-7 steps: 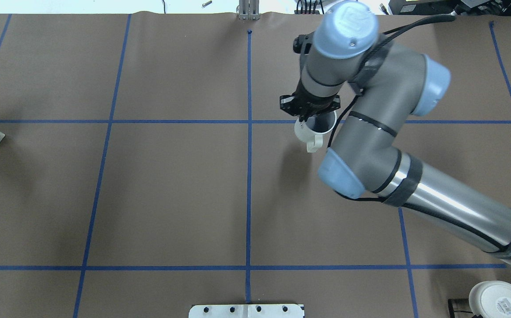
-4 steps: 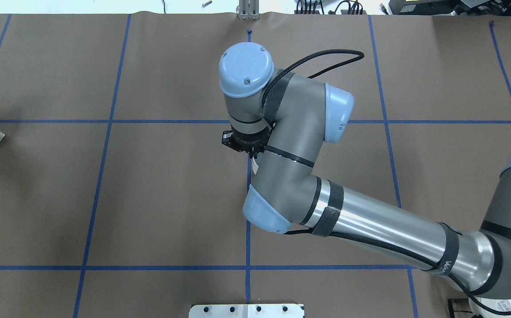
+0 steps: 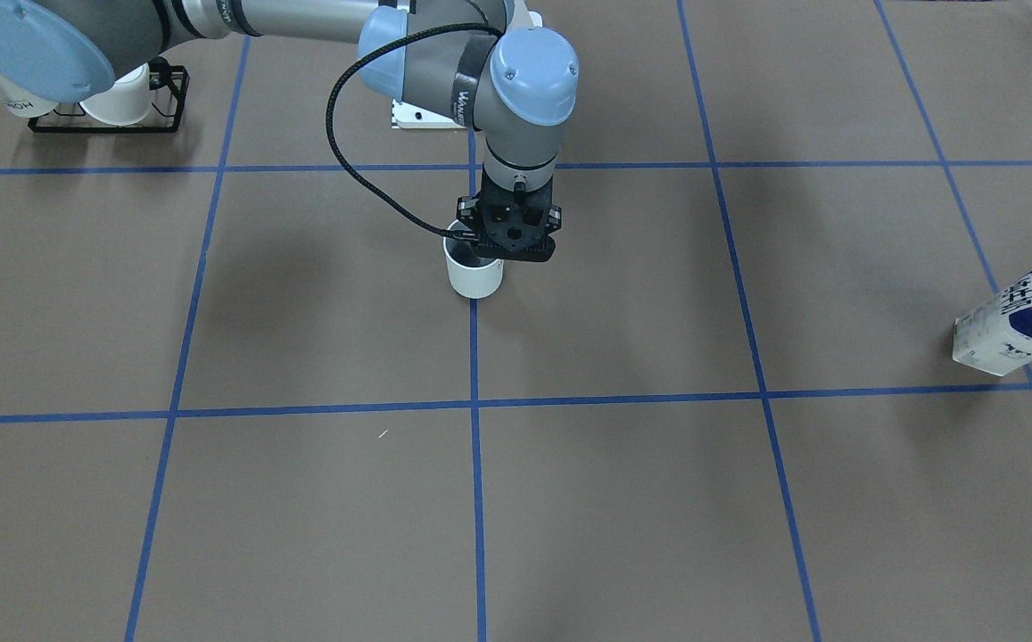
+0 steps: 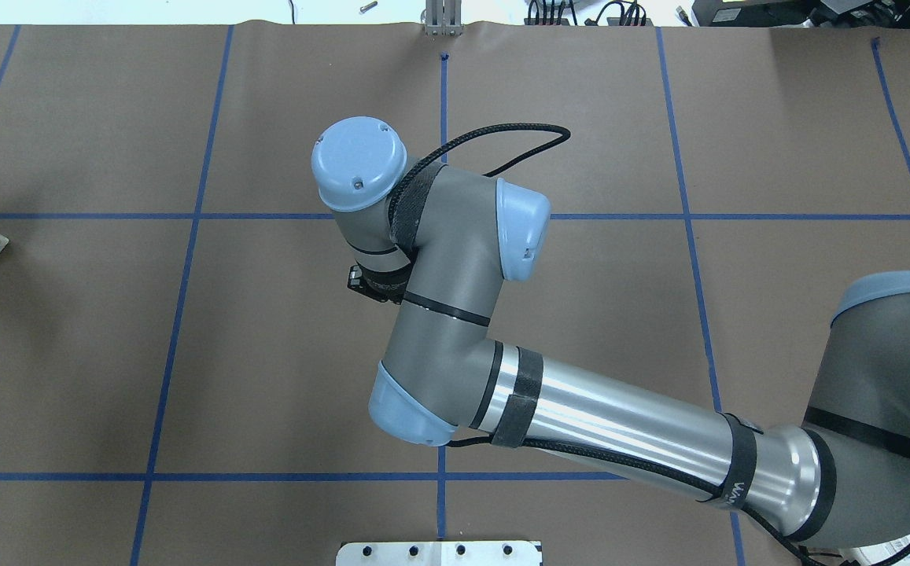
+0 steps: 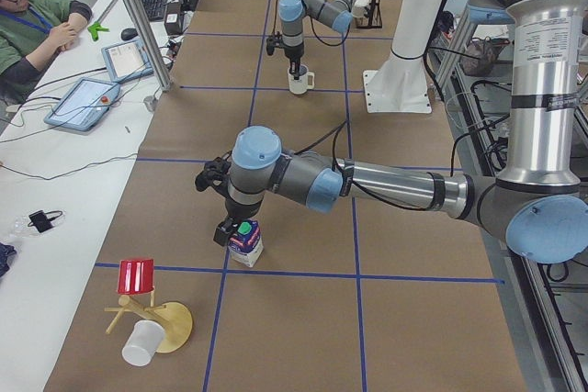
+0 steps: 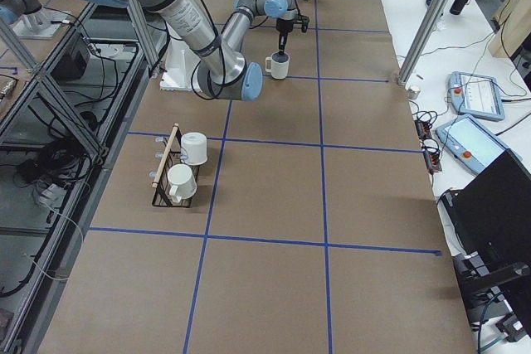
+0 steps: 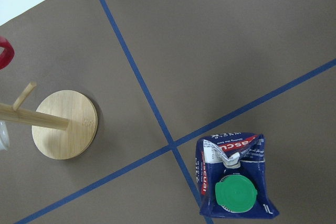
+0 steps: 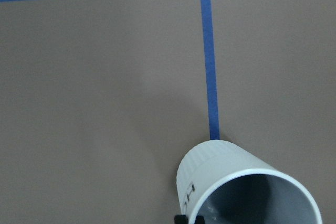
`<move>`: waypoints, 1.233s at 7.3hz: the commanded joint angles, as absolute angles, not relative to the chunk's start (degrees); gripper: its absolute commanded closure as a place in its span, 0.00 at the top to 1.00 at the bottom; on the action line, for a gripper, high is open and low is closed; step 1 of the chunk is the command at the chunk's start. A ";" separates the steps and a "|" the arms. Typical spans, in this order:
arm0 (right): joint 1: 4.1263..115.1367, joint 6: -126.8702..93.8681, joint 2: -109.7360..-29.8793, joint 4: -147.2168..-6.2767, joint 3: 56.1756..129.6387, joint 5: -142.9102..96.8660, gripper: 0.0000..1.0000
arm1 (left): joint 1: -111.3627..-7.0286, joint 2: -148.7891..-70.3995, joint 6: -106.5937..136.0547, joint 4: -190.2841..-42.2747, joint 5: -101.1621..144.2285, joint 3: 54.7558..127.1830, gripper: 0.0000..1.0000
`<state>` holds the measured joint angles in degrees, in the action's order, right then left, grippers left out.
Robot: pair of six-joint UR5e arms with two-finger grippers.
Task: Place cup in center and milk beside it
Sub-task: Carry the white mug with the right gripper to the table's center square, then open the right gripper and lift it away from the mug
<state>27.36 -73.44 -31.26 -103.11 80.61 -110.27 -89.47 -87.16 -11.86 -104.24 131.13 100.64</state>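
Observation:
The cup [image 3: 474, 273] is a small white mug with a dark inside. It is held upright just above the centre blue tape line in the middle of the table [image 3: 623, 294]. My right gripper [image 3: 491, 259] is shut on the cup's rim from above. In the right wrist view the cup [image 8: 231, 182] fills the bottom right. In the overhead view my right arm hides the cup. The milk [image 3: 1019, 316] stands far off at the table's left end. It shows from above in the left wrist view [image 7: 233, 182]. My left gripper [image 5: 232, 229] hovers over the milk [image 5: 246, 247]; it is open.
A black rack with white cups [image 3: 105, 102] stands near my right arm's base. A wooden mug tree [image 7: 64, 124] with a red cup [image 5: 136, 276] stands beyond the milk. An operator [image 5: 32, 29] sits at the side desk.
My right arm has swung left in the overhead view, carrying the cup from right of the centre line to just above it. The cup is now hidden under the arm there.

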 commanded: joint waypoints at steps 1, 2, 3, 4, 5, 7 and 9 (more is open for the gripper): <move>27.25 -72.78 -31.20 -102.40 80.33 -108.30 0.59 | -89.47 -87.19 -11.87 -104.24 131.13 100.63 0.99; 27.25 -72.69 -31.38 -101.61 80.33 -107.24 0.79 | -89.47 -87.10 -11.87 -104.24 131.13 100.63 0.99; 27.94 -72.08 -31.12 -101.60 81.81 -106.36 0.87 | -89.47 -87.10 -11.95 -104.24 131.13 100.46 0.99; 30.56 -70.42 -31.11 -101.78 85.13 -106.78 0.90 | -89.47 -87.19 -11.87 -104.24 131.13 100.37 0.99; 34.15 -67.44 -31.29 -101.95 87.51 -107.48 0.96 | -89.47 -87.10 -11.87 -104.24 131.13 100.46 0.99; 43.37 -56.31 -38.88 -101.95 96.36 -109.33 1.00 | -89.39 -88.50 -11.87 -104.24 131.13 100.37 0.99; 58.10 -34.93 -50.30 -101.95 97.91 -120.87 1.00 | -89.38 -88.16 -12.31 -105.98 131.57 100.63 0.99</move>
<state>48.78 -48.73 -42.79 -101.99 96.59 -113.87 -89.40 -88.23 -12.18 -104.68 131.34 100.44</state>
